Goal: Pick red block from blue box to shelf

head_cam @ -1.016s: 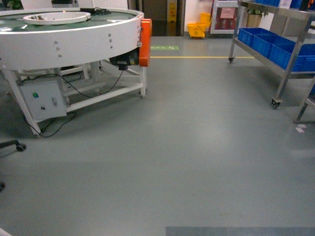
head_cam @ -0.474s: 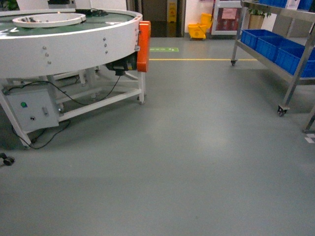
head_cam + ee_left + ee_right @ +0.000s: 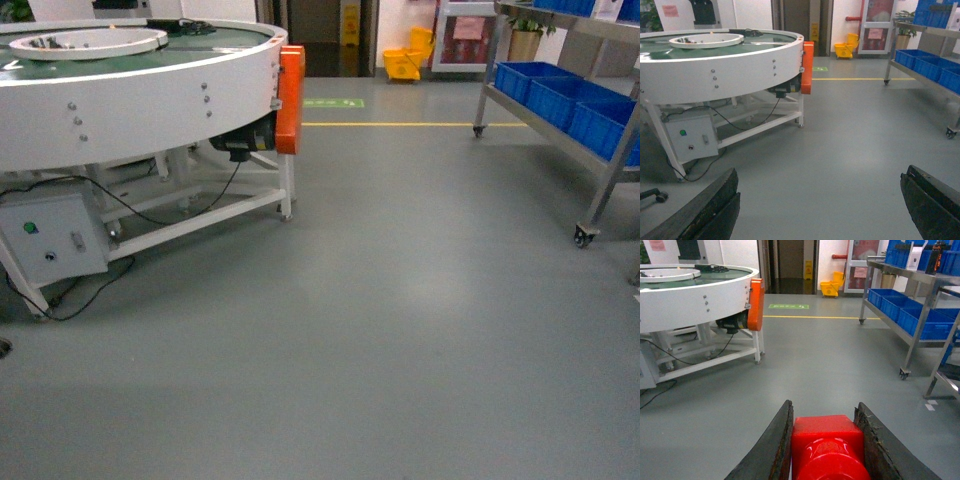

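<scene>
My right gripper (image 3: 827, 450) clamps the glossy red block (image 3: 826, 440) (its round stud faces the camera) between worn dark fingers (image 3: 771, 450). My left gripper (image 3: 817, 210) is spread wide. The steel shelf (image 3: 560, 130) with ribbed blue crates (image 3: 560, 95) stands right; a white round conveyor (image 3: 130, 90) stands left.

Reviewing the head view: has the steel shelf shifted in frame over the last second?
Yes. The shelf slid right and down in frame, as did its caster; the round table drifted left, so the camera itself moved.
</scene>
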### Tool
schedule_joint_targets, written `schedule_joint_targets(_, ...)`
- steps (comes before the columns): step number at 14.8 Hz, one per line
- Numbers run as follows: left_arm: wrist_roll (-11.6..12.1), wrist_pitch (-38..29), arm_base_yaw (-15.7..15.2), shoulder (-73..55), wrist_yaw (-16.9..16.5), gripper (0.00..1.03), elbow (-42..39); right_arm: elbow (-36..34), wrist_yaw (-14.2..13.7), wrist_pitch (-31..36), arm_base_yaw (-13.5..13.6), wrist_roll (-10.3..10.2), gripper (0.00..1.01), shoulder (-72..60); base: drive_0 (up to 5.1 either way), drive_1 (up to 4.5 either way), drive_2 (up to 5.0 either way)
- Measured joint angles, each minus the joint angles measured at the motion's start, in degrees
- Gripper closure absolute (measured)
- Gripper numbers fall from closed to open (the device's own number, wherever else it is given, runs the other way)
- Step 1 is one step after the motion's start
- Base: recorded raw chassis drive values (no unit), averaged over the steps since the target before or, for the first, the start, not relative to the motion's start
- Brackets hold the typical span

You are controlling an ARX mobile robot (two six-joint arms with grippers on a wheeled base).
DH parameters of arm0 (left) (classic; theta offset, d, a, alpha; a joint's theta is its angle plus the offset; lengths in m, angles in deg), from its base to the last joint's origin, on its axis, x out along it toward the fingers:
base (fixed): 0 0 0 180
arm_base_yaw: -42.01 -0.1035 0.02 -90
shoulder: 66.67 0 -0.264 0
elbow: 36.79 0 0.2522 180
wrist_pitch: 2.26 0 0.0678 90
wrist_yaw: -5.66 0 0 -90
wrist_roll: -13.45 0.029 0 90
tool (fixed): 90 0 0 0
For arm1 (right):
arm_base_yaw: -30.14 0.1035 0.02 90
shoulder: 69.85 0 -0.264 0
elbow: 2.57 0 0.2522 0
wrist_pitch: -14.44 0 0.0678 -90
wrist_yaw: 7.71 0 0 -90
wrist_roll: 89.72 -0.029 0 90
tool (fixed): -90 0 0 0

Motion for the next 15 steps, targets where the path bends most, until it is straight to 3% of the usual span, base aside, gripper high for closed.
schedule_joint_targets(15,-0.02,0.15,0.00,0.00,0.02,0.05,0.00,0.00,0.00,0.07,0.00,0.00,0.72,0.00,0.0,4.11,-4.2)
